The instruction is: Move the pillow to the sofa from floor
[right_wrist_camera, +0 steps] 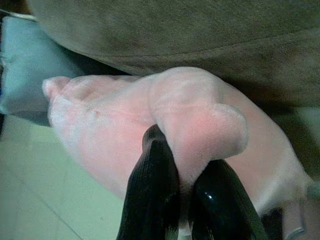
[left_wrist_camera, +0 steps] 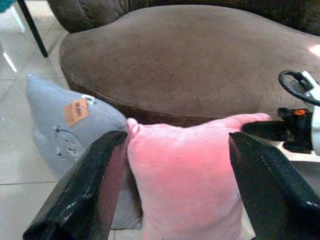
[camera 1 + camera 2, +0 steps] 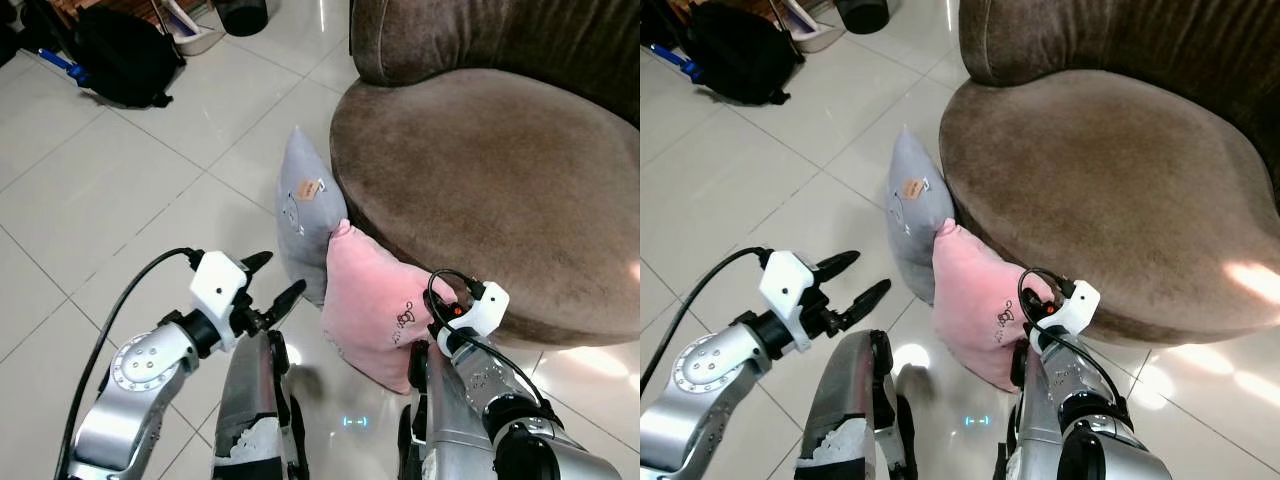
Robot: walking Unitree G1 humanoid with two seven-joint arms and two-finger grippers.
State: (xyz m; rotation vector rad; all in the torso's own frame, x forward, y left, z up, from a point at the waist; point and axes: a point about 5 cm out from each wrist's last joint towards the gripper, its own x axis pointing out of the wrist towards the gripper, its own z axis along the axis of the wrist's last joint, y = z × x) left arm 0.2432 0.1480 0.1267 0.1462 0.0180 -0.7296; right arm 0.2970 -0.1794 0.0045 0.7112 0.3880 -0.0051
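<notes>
The grasp looks made: the right gripper (image 1: 187, 187) pinches a fold of the pink pillow (image 3: 375, 305), which leans on the floor against the sofa (image 3: 500, 170), while the left gripper (image 3: 270, 285) waits spread wide, so next comes lifting it onto the seat; no containers seem involved.

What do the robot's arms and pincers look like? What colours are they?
Both arms are shiny silver metal with round joints. Each wrist has a white block with a black cable looping out of it. The left pincer has two long black pointed fingers. The right pincer has glossy black fingers, and a small red-orange spot sits by its white block.
</notes>
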